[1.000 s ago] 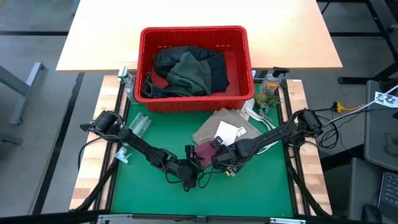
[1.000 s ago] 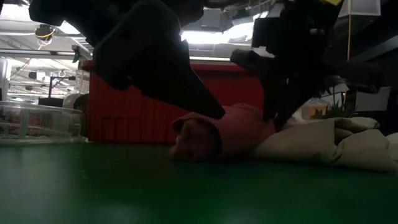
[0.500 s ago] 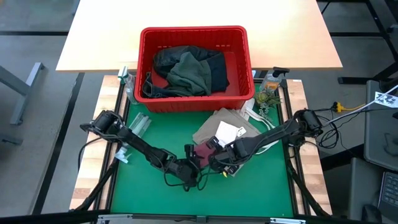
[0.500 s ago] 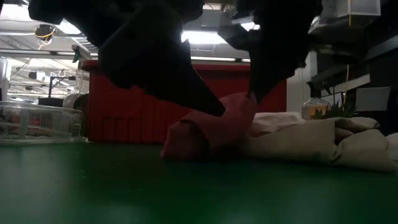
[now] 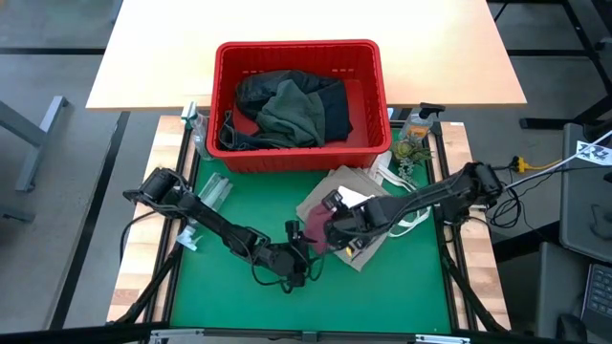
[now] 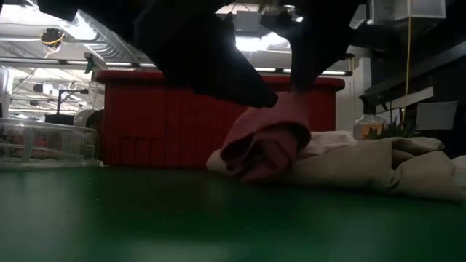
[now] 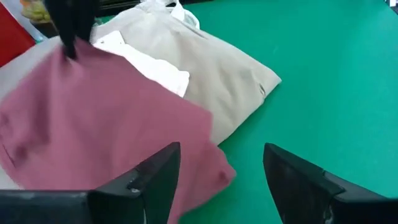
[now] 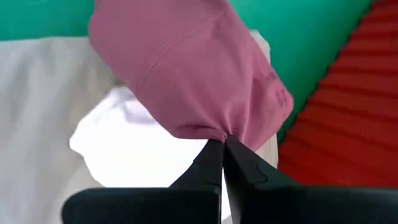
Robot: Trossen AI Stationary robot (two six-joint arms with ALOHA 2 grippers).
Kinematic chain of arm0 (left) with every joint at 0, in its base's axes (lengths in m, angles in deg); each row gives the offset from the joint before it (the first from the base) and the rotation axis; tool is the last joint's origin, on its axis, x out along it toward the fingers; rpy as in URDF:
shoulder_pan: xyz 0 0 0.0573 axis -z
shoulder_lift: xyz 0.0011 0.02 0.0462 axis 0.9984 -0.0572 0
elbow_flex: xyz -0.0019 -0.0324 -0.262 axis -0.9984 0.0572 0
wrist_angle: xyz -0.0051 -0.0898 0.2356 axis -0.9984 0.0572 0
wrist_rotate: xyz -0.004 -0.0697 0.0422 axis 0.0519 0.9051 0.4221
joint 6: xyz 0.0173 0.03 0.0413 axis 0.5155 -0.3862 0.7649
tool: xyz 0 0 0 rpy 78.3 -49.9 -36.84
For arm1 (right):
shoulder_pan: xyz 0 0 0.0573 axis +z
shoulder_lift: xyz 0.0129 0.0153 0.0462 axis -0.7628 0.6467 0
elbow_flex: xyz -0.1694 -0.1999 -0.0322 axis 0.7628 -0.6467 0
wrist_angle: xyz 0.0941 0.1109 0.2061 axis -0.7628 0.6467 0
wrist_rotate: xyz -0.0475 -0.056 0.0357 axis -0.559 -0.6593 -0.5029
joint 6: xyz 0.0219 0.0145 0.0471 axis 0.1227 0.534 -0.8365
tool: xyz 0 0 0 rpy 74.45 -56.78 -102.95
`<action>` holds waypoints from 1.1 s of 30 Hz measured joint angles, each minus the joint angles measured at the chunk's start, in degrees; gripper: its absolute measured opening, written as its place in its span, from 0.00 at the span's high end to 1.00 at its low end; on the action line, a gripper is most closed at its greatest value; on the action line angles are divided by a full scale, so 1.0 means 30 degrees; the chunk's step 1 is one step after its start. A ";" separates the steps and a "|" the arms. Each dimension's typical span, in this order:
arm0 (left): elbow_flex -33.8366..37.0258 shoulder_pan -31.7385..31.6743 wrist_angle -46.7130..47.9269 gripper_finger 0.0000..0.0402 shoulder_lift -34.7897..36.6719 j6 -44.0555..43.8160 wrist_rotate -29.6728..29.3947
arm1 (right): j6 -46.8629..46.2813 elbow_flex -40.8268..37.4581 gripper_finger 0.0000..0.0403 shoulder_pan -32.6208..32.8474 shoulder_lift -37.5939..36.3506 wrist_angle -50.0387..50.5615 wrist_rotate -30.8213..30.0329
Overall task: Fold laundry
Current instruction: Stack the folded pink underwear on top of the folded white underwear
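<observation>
Right gripper [image 8: 222,144] pinched tight on an edge of the soft maroon cloth piece [image 8: 186,68], lifting it over the folded tan top [image 5: 359,196], just in front of the red slatted plastic basket [image 5: 298,57]. Left gripper [image 7: 217,171] spread wide, empty, beside the maroon piece.

You won't find any text, label, brand, number or sign you can read in these views, on the clothes or anywhere else around them.
</observation>
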 joint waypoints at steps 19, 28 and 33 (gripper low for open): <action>0.0000 -0.1050 -0.0201 0.44 -0.0022 0.0022 0.0013 | -0.3175 -0.0787 1.00 -0.2066 -0.1819 0.5985 0.0117; -0.0007 -0.2728 -0.3190 0.44 -0.0022 0.0029 0.0261 | -0.3259 -0.1341 0.97 -0.2063 -0.1812 0.5745 0.0120; -0.0015 -0.3646 -0.3567 0.44 -0.0022 0.0029 0.0651 | -0.3208 -0.1341 0.93 -0.2063 -0.1810 0.5752 0.0120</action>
